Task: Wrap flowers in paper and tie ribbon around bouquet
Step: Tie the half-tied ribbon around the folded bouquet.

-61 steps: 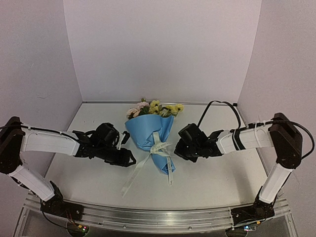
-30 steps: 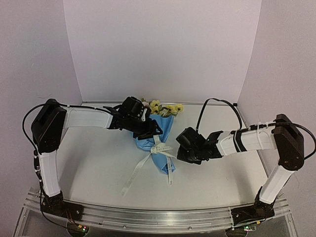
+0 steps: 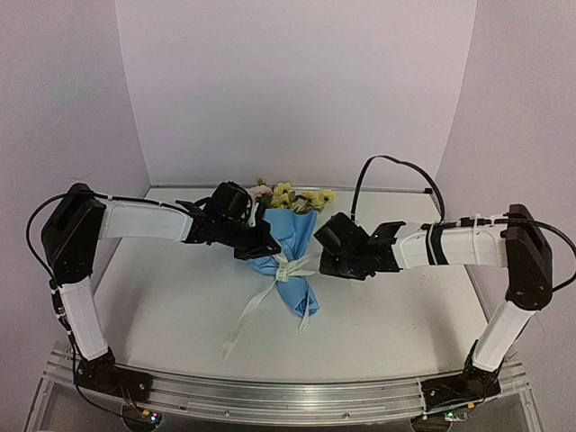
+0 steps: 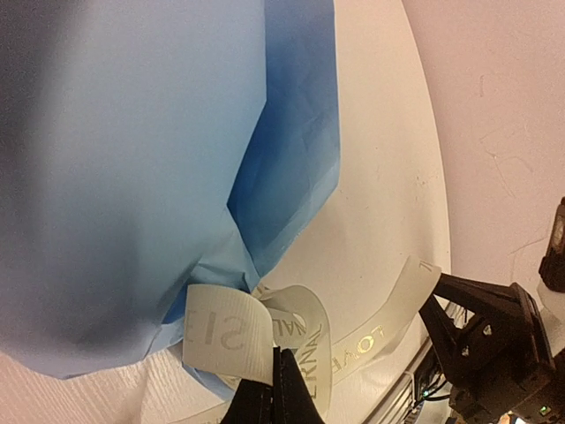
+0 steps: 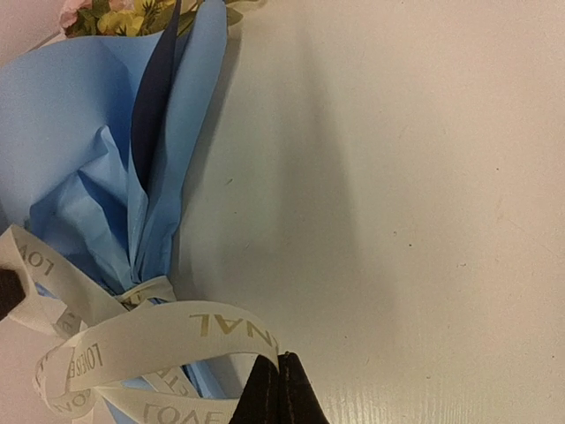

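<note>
The bouquet (image 3: 292, 234) is lying in the middle of the table (image 3: 162, 297), with its flowers (image 3: 297, 195) at the far end. The ribbon (image 3: 290, 266) is going round its thin waist. The left gripper (image 4: 275, 384) is pinching one ribbon loop, fingers pressed together. The right gripper (image 5: 278, 384) seems to be pinching another loop. One ribbon end is trailing toward the near edge.

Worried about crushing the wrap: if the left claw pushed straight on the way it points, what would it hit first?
The left claw is shut on a loop of the ribbon. Just beyond that it would likely press into the blue paper, though depth is hard to judge.
</note>
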You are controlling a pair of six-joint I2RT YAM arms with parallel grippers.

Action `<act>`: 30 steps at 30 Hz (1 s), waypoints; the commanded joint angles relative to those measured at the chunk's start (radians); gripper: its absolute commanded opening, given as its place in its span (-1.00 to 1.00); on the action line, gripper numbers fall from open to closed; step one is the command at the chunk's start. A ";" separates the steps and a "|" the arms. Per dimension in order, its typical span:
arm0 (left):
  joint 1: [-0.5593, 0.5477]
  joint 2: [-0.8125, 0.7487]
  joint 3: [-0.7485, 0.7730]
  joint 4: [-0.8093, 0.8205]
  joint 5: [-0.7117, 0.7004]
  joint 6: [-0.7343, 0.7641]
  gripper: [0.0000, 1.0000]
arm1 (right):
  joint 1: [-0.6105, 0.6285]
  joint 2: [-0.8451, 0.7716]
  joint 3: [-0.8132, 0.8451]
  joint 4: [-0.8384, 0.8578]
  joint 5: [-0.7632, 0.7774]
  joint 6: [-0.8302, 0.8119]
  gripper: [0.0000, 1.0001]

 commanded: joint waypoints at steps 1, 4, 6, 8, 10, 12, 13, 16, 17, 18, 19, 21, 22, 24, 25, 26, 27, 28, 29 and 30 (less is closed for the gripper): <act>0.004 -0.098 -0.051 0.053 -0.023 0.035 -1.00 | -0.025 0.033 0.058 -0.048 0.045 -0.042 -1.00; 0.004 -0.125 -0.084 0.044 -0.037 0.043 -1.00 | -0.040 0.043 0.076 -0.054 0.044 -0.057 -1.00; 0.005 -0.145 -0.106 0.038 -0.050 0.045 -1.00 | -0.046 0.051 0.088 -0.058 0.039 -0.068 -1.00; 0.007 -0.165 -0.128 0.030 -0.068 0.050 -0.99 | -0.056 0.059 0.097 -0.062 0.031 -0.071 -1.00; 0.012 -0.179 -0.149 0.022 -0.080 0.052 -1.00 | -0.064 0.066 0.103 -0.063 0.014 -0.072 -1.00; 0.015 -0.193 -0.171 0.019 -0.089 0.055 -1.00 | -0.071 0.075 0.107 -0.063 0.001 -0.072 -1.00; 0.015 -0.202 -0.183 0.019 -0.095 0.055 -0.99 | -0.073 0.077 0.107 -0.064 -0.005 -0.072 -1.00; 0.019 -0.224 -0.213 0.021 -0.111 0.056 -1.00 | -0.080 0.082 0.104 -0.065 -0.018 -0.071 -1.00; 0.021 -0.232 -0.221 0.022 -0.114 0.056 -1.00 | -0.083 0.084 0.102 -0.065 -0.022 -0.070 -1.00; 0.022 -0.240 -0.231 0.023 -0.121 0.056 -0.99 | -0.085 0.084 0.100 -0.065 -0.023 -0.069 -1.00; 0.024 -0.248 -0.243 0.024 -0.126 0.056 -1.00 | -0.087 0.084 0.096 -0.065 -0.025 -0.069 -1.00; 0.029 -0.260 -0.261 0.027 -0.134 0.054 -0.99 | -0.091 0.082 0.088 -0.065 -0.026 -0.068 -1.00; 0.031 -0.267 -0.272 0.027 -0.139 0.053 -0.99 | -0.093 0.081 0.084 -0.066 -0.026 -0.069 -1.00; 0.036 -0.279 -0.292 0.028 -0.147 0.052 -1.00 | -0.093 0.081 0.077 -0.067 -0.026 -0.069 -1.00; 0.038 -0.282 -0.300 0.029 -0.149 0.051 -1.00 | -0.093 0.081 0.074 -0.068 -0.026 -0.068 -1.00; 0.040 -0.286 -0.309 0.030 -0.151 0.050 -0.99 | -0.094 0.082 0.070 -0.069 -0.026 -0.067 -1.00; 0.041 -0.289 -0.314 0.034 -0.152 0.049 -0.99 | -0.094 0.083 0.066 -0.070 -0.027 -0.066 -1.00; 0.043 -0.291 -0.319 0.036 -0.153 0.048 -0.99 | -0.094 0.083 0.063 -0.072 -0.027 -0.066 -1.00; 0.044 -0.292 -0.323 0.039 -0.154 0.047 -1.00 | -0.093 0.082 0.060 -0.073 -0.028 -0.065 -1.00; 0.045 -0.292 -0.326 0.041 -0.154 0.044 -0.99 | -0.093 0.081 0.057 -0.074 -0.027 -0.065 -1.00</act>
